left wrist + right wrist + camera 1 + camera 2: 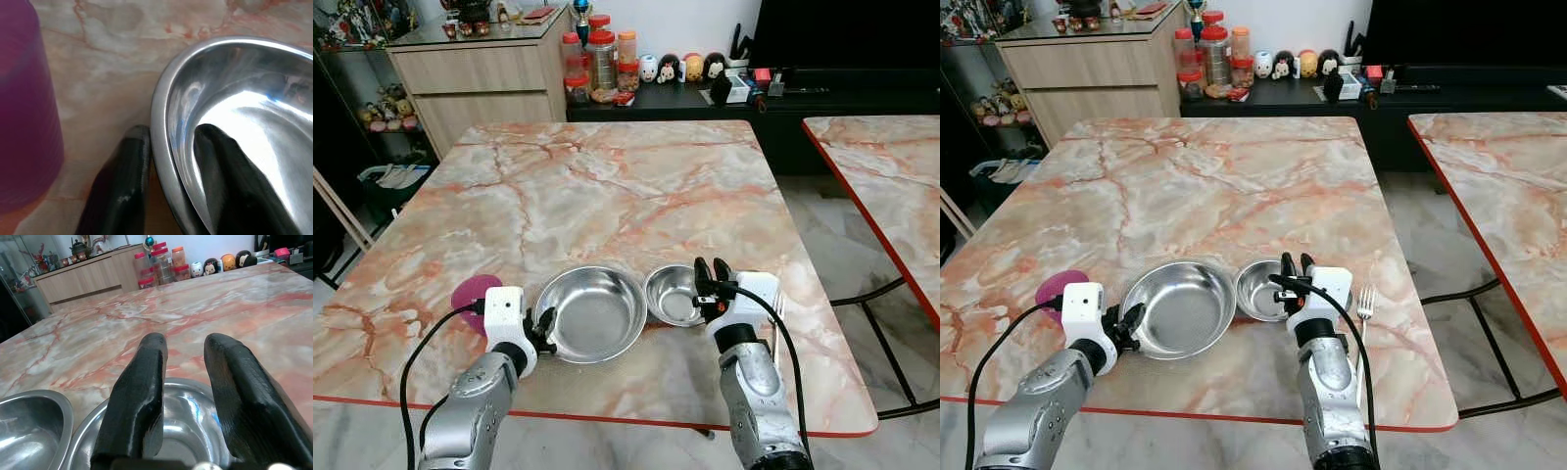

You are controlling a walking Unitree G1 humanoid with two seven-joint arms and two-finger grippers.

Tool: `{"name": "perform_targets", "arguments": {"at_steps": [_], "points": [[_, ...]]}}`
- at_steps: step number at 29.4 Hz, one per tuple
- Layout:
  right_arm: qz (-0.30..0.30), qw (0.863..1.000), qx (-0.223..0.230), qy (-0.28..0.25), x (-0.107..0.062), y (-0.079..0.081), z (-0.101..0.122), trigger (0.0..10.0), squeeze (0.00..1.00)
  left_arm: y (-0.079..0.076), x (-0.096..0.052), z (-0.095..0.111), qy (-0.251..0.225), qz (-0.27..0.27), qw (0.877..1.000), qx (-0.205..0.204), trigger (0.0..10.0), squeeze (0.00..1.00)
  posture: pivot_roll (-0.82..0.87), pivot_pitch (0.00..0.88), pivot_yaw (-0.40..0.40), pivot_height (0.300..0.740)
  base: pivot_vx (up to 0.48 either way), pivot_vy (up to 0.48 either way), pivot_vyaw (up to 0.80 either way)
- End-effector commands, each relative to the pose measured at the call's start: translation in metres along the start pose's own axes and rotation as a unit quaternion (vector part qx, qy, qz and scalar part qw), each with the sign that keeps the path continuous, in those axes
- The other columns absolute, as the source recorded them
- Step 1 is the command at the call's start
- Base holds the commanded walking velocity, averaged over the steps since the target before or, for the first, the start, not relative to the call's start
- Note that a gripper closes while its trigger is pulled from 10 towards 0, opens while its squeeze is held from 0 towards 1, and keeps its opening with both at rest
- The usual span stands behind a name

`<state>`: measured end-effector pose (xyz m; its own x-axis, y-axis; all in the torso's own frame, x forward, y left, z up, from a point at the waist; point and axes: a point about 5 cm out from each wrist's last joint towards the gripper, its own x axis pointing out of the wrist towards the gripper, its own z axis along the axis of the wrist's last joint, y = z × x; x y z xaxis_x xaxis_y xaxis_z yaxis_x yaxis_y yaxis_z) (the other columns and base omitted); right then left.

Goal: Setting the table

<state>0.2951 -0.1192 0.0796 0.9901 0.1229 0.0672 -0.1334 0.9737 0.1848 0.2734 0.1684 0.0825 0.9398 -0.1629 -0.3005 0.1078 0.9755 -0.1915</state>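
A large steel bowl (592,313) and a small steel bowl (673,294) sit side by side, rims touching, near the front edge of the marble table (607,186). My left gripper (546,328) is shut on the large bowl's left rim; in the left wrist view one finger (122,196) lies outside the rim and the other (230,176) inside the large bowl (254,112). My right gripper (712,274) stands open, level, pointing forward over the small bowl's right rim, with nothing between its fingers (142,396). A purple cup (475,294) stands left of the left gripper. A fork (1364,304) lies right of the right gripper.
A second marble table (891,186) stands to the right across a gap of floor. Behind the table a dark sideboard (685,98) carries jars and figurines, with a wooden cabinet (475,83) to its left. The marble beyond the bowls is bare.
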Motion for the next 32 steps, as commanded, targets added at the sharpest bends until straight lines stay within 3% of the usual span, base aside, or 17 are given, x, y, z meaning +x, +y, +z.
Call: {"name": "perform_targets", "arguments": {"at_steps": [1, 11, 18, 20, 27, 28, 29, 30, 32], "points": [[0.004, 1.0, 0.001, 0.001, 0.003, 0.004, 0.001, 10.0, 0.0, 0.001, 0.0, 0.009, -0.015, 0.004, 1.0, 0.005, 0.0, 0.0, 0.02, 0.0, 0.039, 0.74, 0.0, 0.0, 0.0], [0.005, 1.0, 0.001, 0.002, 0.002, 0.003, 0.001, 10.0, 0.0, 0.005, 0.0, 0.023, -0.061, 0.042, 0.997, 0.036, 0.0, 0.0, 0.01, 0.0, 0.04, 0.74, 0.0, 0.0, 0.0], [0.007, 1.0, 0.0, 0.001, 0.004, 0.004, 0.001, 10.0, 0.0, 0.0, 0.002, 0.024, -0.06, 0.027, 0.997, 0.05, 0.0, 0.0, 0.01, 0.0, 0.039, 0.74, 0.0, 0.0, 0.0], [0.009, 1.0, 0.0, 0.002, 0.004, 0.005, 0.001, 10.0, 0.0, 0.0, 0.002, 0.024, -0.056, 0.026, 0.996, 0.058, 10.0, 0.0, 0.02, 0.0, 0.035, 0.74, 0.0, 0.0, 0.0], [0.01, 1.0, 0.0, 0.004, 0.004, 0.005, 0.0, 10.0, 0.0, 0.001, -0.008, 0.037, -0.067, -0.006, 0.996, 0.053, 10.0, 0.0, 0.03, 0.0, 0.035, 0.74, 0.0, 0.0, 0.0], [0.01, 1.0, 0.0, 0.004, 0.004, 0.005, 0.0, 10.0, 0.0, 0.005, -0.012, 0.039, -0.072, -0.008, 0.996, 0.046, 10.0, 0.09, 0.03, 0.0, 0.034, 0.74, 0.0, 0.0, 0.0], [0.01, 1.0, 0.001, 0.005, 0.005, 0.005, 0.0, 10.0, 0.0, 0.007, -0.013, 0.039, -0.074, -0.007, 0.996, 0.044, 10.0, 0.09, 0.04, 0.0, 0.033, 0.74, 0.0, 0.0, 0.0], [0.01, 1.0, 0.001, 0.005, 0.005, 0.005, 0.0, 10.0, 0.0, 0.01, -0.015, 0.039, -0.075, -0.002, 0.997, 0.035, 10.0, 1.0, 0.04, 0.0, 0.033, 0.74, 0.0, 0.0, 0.0], [0.011, 1.0, 0.001, 0.007, 0.005, 0.005, -0.001, 10.0, 0.0, 0.015, -0.02, 0.038, -0.079, -0.006, 0.997, 0.014, 10.0, 1.0, 0.04, 0.0, 0.031, 0.74, 0.0, 0.0, 0.0]]}}
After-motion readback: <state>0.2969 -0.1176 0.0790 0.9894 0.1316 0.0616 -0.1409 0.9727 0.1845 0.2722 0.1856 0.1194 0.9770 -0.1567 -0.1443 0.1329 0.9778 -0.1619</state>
